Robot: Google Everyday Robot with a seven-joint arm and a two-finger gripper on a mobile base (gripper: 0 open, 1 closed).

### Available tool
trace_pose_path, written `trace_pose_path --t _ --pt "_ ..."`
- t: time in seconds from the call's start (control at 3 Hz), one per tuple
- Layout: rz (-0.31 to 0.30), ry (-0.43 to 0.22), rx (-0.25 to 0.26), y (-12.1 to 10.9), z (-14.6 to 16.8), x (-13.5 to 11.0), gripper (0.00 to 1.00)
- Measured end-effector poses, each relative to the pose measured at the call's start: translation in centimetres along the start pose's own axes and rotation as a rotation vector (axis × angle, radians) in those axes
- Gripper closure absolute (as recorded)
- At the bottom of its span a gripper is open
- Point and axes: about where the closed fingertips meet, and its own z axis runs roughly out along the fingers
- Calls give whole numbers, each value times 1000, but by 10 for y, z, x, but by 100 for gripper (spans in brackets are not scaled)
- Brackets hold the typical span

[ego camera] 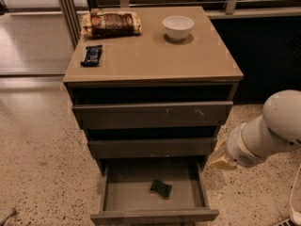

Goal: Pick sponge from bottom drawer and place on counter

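Down in the open bottom drawer [155, 215], the dark green sponge [161, 188] lies flat, slightly right of the drawer's middle. The gripper [220, 158] hangs outside the drawer, just beside its right wall and apart from the sponge; whether it is released or clenched cannot be told.

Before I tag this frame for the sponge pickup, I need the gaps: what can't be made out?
Camera view:
hand, right of the bottom drawer: fingers partly hidden.
top drawer and middle drawer: insides dark, covered by the counter and the drawer above.
bottom drawer front: cut off by the lower edge.
snack bar: label too small to read.
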Motion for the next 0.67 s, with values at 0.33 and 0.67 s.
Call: trace_pose_path --t 0.33,0.67 --pt "59 -91 -60 -5 95 9 100" --pt "101 -130 -64 -12 133 15 100"
